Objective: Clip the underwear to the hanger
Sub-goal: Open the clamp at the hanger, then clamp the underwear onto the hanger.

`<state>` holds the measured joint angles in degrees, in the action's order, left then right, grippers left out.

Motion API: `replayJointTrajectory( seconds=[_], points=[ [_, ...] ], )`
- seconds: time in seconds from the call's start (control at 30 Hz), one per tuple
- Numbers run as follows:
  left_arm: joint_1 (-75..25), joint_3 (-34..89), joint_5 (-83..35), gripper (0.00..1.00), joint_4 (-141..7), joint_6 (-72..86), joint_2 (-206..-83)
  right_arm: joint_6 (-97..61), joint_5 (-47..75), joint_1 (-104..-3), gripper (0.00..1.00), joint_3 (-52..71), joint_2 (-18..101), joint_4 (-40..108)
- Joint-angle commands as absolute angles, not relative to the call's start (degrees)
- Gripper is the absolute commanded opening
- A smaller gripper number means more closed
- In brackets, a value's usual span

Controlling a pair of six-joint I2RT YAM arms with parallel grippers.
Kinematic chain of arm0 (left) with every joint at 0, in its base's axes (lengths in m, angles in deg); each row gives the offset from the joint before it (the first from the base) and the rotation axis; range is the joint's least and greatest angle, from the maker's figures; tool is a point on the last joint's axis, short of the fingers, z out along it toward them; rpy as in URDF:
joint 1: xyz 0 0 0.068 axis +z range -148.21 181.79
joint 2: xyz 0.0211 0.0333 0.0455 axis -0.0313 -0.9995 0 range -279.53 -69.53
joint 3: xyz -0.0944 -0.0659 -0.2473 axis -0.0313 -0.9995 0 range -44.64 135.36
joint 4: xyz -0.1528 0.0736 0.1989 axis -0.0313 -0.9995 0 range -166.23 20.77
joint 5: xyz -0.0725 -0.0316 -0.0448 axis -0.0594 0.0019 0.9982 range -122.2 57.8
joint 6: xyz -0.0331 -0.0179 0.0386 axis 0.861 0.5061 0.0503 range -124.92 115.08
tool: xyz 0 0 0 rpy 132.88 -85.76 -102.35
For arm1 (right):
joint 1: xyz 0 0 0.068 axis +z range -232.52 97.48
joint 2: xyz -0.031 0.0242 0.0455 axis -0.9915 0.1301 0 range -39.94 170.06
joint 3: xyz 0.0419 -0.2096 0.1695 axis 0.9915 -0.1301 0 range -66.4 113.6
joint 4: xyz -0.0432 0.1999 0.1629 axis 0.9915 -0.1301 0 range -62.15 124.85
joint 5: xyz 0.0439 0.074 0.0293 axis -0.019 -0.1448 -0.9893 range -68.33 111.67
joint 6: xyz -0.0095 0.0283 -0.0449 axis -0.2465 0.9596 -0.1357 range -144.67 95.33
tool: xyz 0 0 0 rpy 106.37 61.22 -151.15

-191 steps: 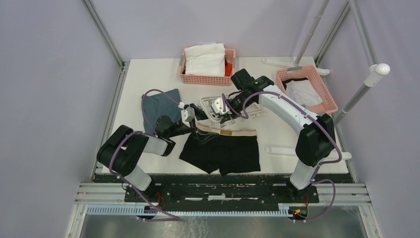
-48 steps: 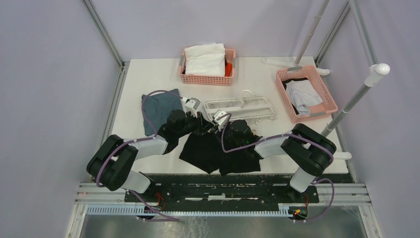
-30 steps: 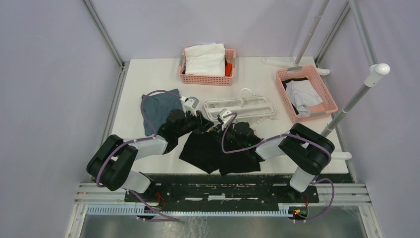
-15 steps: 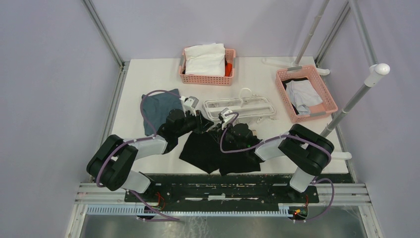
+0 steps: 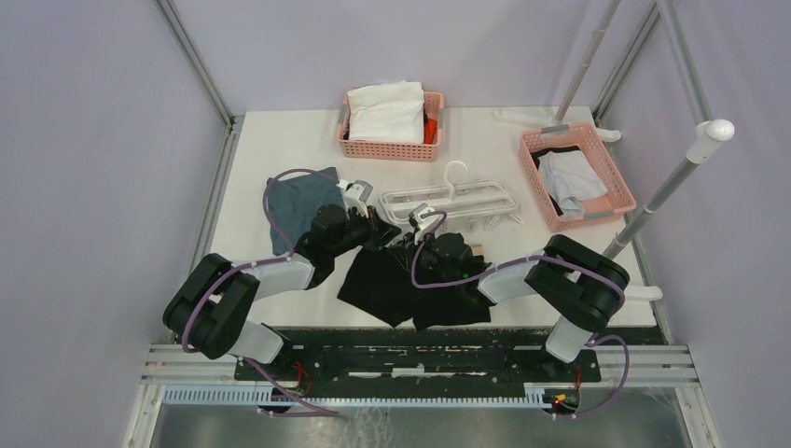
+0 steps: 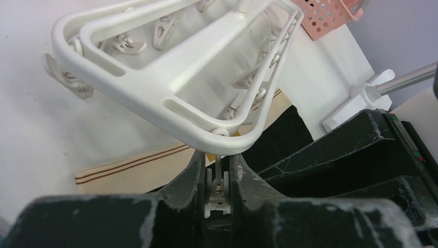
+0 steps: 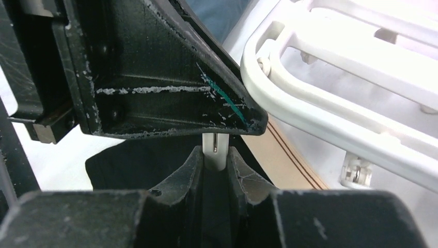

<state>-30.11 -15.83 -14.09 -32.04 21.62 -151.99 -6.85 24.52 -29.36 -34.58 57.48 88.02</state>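
Note:
The white hanger (image 5: 457,199) lies mid-table, its near left corner over my two grippers. The underwear (image 5: 410,285) is spread black on the table in front of it. Its beige waistband (image 6: 134,168) runs under the hanger's corner (image 6: 170,88). My left gripper (image 6: 217,157) is shut on a small white clip (image 6: 218,188) dangling from that corner. My right gripper (image 7: 215,150) is shut on a white clip (image 7: 215,159) right under the left gripper's black body, with waistband (image 7: 281,150) and hanger rail (image 7: 330,119) beside it. Seen from above, the left gripper (image 5: 390,231) and right gripper (image 5: 417,227) almost touch.
A folded blue-grey cloth (image 5: 303,201) lies left of the hanger. A pink basket (image 5: 387,149) holding a white garment (image 5: 387,110) stands at the back. A second pink basket (image 5: 597,201) is at the right, beside a slanted white pole (image 5: 672,177).
The hanger has shifted a little left and tilted, its hook swinging up and left. My left jaws have closed further on the clip. The right gripper has moved down.

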Motion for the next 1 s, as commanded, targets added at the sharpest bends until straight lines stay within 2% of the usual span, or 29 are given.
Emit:
replayJointTrajectory(
  seconds=[0.0,0.17,0.3,0.43,0.67,0.83,0.97],
  points=[
    [-30.1,-14.7,-12.5,0.05,-27.7,23.3,-151.3,-9.4,23.2,-27.7,0.05,-32.6,53.7,89.9],
    [-30.1,-15.7,-12.7,0.03,-26.0,21.8,-151.0,-14.6,25.1,-27.8,0.39,-33.6,48.9,83.6],
    [-30.1,-16.1,-14.4,0.03,-26.5,21.1,-150.2,-18.6,24.9,-27.8,0.52,-35.0,44.4,78.4],
    [-30.1,-16.1,-15.1,0.03,-27.0,20.6,-150.0,-22.4,25.1,-27.8,0.57,-36.5,39.3,71.8],
    [-30.0,-16.0,-16.5,0.03,-27.6,20.5,-150.7,-22.4,29.6,-28.1,0.57,-34.9,30.8,53.2],
    [-29.9,-11.3,-18.8,0.03,-34.1,19.0,-152.5,-18.8,28.7,-28.8,0.59,-27.3,33.7,37.8],
    [-29.8,-8.2,-20.9,0.03,-36.2,19.2,-153.1,-17.1,27.9,-29.0,0.61,-24.5,36.0,36.6]
  ],
)
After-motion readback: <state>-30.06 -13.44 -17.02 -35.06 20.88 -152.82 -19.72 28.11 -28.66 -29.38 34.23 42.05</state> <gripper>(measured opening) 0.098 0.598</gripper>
